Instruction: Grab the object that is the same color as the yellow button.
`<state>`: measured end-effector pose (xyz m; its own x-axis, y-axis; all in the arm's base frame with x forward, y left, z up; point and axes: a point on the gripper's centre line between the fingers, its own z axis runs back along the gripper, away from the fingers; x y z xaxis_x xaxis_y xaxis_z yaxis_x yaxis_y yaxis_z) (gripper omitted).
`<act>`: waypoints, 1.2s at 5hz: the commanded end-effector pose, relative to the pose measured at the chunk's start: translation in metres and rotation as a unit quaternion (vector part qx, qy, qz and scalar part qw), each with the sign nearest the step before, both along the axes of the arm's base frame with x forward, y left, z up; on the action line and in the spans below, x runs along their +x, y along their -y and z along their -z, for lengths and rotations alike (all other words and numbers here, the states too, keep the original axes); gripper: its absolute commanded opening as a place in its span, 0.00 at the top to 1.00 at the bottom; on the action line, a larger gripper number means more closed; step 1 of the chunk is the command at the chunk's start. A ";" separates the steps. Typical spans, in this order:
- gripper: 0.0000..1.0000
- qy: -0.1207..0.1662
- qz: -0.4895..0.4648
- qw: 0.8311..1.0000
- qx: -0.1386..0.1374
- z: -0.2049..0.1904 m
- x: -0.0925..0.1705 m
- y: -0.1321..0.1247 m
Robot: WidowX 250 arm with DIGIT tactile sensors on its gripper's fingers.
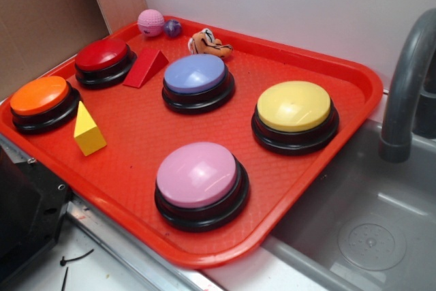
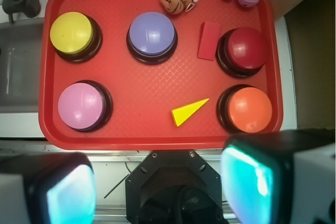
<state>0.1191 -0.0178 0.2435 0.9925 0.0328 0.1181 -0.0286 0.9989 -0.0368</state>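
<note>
Nothing of the task seems to be done yet. The yellow wedge [image 2: 188, 112] lies untouched on the red tray [image 2: 157, 135], in the near part of it, just beside the orange button [image 2: 248, 108] and well apart from the yellow button [image 2: 72, 34], which sits at the far opposite side. The gripper [image 2: 157, 187] is seen in the wrist view high above the near edge of the tray, with its jaws spread wide and nothing between them. What is left, as it is judged, is the whole move: the approach, the descent over the wedge, the closing and the lift.

The wedge looks like a hard, smooth block with flat faces and a sharp top; a slip on the sloped faces could be expected. The buttons are glossy plastic domes on black round bases. The tray floor is marked by a fine diamond texture, and its rim is raised and rounded. A red wedge [image 2: 209, 40] of the same form is placed next to the red button [image 2: 245, 50].
</note>
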 end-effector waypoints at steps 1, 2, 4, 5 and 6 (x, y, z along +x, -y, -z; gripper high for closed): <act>0.00 0.000 0.000 1.000 0.000 0.000 0.000 0.000; 0.00 0.022 -0.124 0.991 -0.041 0.005 -0.008 -0.021; 0.00 0.015 -0.290 0.955 -0.056 0.041 -0.019 -0.050; 0.00 0.013 -0.329 0.943 -0.055 0.068 -0.018 -0.059; 0.00 0.016 -0.381 0.924 -0.037 0.090 -0.013 -0.059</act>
